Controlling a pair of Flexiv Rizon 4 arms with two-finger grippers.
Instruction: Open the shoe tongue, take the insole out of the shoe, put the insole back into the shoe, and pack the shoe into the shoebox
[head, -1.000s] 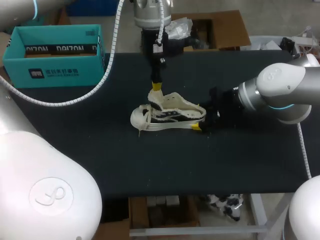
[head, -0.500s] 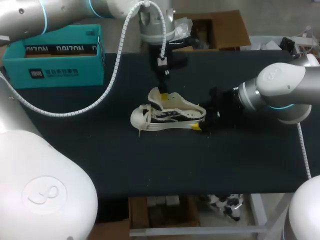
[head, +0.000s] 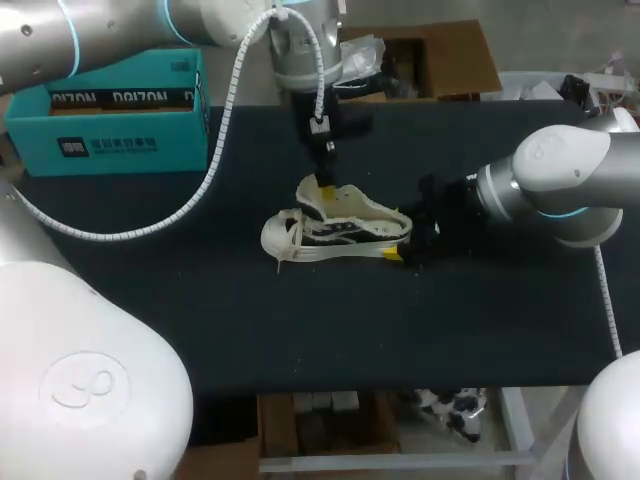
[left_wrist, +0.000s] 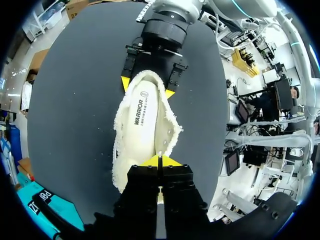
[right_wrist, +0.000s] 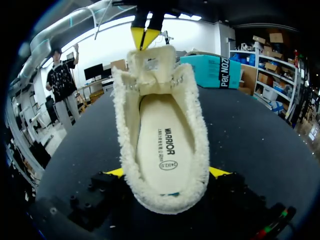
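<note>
The shoe (head: 335, 225) lies mid-table (head: 200, 300), insole (right_wrist: 162, 135) inside. The left gripper (left_wrist: 160, 162) is by the tongue (right_wrist: 150, 62), jaws almost together; the right gripper (right_wrist: 169, 171) clamps the heel from both sides. Pulling hard could slip the thin tongue free, or drag the heel loose.

Black table (head: 200, 320). Pale shoe (head: 335, 228) near middle, toe pointing left. Teal shoebox (head: 100, 145) at far left corner, open side up, well apart from shoe.

Head high behind; wrists close, facing, sharing shoe (head: 340, 226).
</note>
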